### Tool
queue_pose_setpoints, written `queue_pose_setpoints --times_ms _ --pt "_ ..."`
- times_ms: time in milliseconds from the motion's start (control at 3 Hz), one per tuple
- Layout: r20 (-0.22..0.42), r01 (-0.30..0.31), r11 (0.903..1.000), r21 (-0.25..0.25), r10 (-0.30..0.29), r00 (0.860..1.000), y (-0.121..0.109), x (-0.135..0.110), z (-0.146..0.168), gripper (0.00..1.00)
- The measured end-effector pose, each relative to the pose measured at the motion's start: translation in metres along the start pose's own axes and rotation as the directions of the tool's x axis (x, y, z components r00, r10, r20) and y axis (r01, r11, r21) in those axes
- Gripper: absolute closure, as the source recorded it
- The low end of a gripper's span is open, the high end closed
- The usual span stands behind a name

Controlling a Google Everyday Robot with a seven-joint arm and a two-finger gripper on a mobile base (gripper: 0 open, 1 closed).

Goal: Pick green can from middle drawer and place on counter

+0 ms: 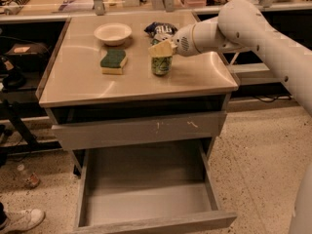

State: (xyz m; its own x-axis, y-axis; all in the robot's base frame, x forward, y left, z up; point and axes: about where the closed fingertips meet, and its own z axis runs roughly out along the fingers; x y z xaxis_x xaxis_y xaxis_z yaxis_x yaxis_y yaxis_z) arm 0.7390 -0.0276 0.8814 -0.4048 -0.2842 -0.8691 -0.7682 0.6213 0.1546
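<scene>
The gripper (162, 49) fingers are opening over the green can (161, 66), upright on the tabletop (78, 82) beneath them.

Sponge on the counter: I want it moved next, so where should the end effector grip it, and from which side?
Probably from straight above, closing on the sponge's yellow side faces. It lies flat on the counter, green face up, so only its low sides offer opposing surfaces. The bowl behind and green can beside it stand apart. The end effector sits at the can's top.
</scene>
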Motion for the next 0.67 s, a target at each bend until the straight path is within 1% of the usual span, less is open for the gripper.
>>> queue_pose_setpoints --times_ms 333,667 --pt "0.0 0.0 1.0 0.0 0.0 1.0 0.0 0.0 0.0 0.12" --pt "0.0 0.0 1.0 0.0 0.0 1.0 0.0 0.0 0.0 0.0"
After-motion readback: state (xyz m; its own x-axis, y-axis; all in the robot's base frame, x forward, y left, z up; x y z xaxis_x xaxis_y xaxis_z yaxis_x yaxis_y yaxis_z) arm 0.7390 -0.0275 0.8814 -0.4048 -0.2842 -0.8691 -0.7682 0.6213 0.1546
